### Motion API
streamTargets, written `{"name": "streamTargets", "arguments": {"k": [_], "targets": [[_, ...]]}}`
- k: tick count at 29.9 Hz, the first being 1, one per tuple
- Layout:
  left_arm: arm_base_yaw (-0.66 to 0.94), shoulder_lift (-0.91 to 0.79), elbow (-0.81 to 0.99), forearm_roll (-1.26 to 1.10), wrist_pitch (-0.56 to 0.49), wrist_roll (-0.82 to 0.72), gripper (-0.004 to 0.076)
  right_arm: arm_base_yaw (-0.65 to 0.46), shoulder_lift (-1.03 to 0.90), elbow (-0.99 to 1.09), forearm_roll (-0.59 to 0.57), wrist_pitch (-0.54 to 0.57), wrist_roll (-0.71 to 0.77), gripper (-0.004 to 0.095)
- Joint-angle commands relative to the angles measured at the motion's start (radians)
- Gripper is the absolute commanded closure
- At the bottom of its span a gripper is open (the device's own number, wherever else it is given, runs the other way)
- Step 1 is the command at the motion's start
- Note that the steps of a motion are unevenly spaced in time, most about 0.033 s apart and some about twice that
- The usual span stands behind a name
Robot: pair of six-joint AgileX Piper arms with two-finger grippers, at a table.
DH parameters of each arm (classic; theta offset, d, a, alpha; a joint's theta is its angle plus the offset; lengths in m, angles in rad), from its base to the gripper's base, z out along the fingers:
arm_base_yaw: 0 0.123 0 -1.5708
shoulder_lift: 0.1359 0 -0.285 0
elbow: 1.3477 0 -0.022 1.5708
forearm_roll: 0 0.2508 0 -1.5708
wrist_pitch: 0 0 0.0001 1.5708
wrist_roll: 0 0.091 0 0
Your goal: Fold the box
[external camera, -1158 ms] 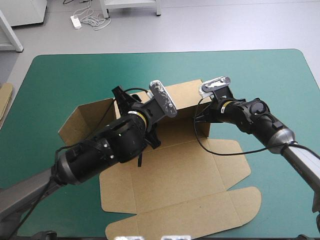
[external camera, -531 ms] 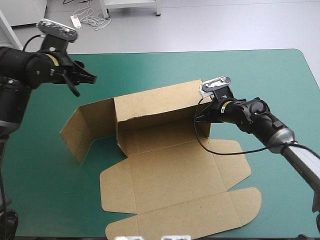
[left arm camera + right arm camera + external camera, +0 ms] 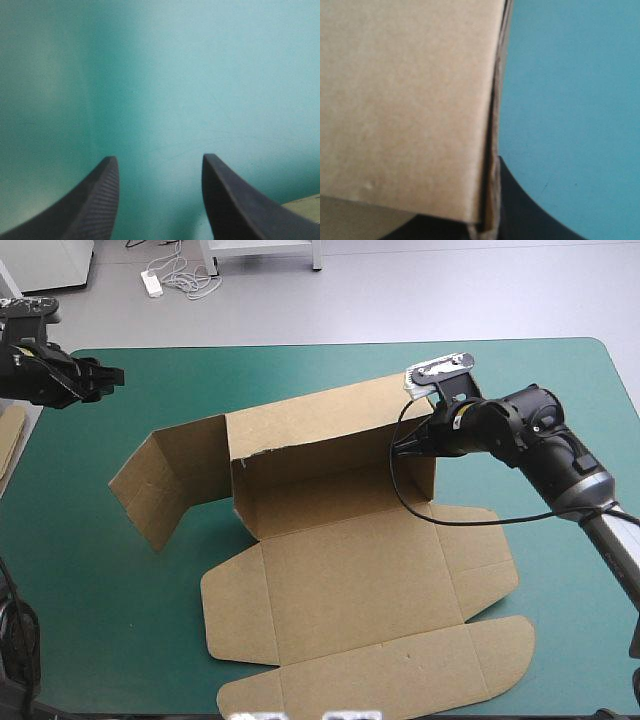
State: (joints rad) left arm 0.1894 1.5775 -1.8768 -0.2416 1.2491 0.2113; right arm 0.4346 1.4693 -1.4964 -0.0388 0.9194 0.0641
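Right hand clamps box's raised back wall; left hand apart, well clear. Next I'd swing left flap inward.

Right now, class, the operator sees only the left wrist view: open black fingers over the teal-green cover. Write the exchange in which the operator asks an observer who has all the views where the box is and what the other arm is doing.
Operator: Where is the box from my fingers?
Observer: Well away. The left gripper hangs near the far left corner of the table, while the box lies mid-table.
Operator: What is the other arm doing?
Observer: The right gripper is shut on the right end of the raised back wall.
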Motion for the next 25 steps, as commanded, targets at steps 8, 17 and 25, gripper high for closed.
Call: {"name": "streamTargets", "arguments": {"k": [8,17,25], "targets": [[0.001,-0.032,-0.031,-0.010,-0.019,0.001,0.0356,0.000,0.061,-0.268,-0.120,0.311,0.081,0.0927],[0.001,-0.032,-0.031,-0.010,0.032,0.007,0.0356,-0.020,0.267,-0.398,-0.077,0.328,0.081,0.0927],[0.001,-0.032,-0.031,-0.015,0.042,0.007,0.0356,-0.149,0.408,-0.468,0.104,0.328,0.061,0.0927]]}}
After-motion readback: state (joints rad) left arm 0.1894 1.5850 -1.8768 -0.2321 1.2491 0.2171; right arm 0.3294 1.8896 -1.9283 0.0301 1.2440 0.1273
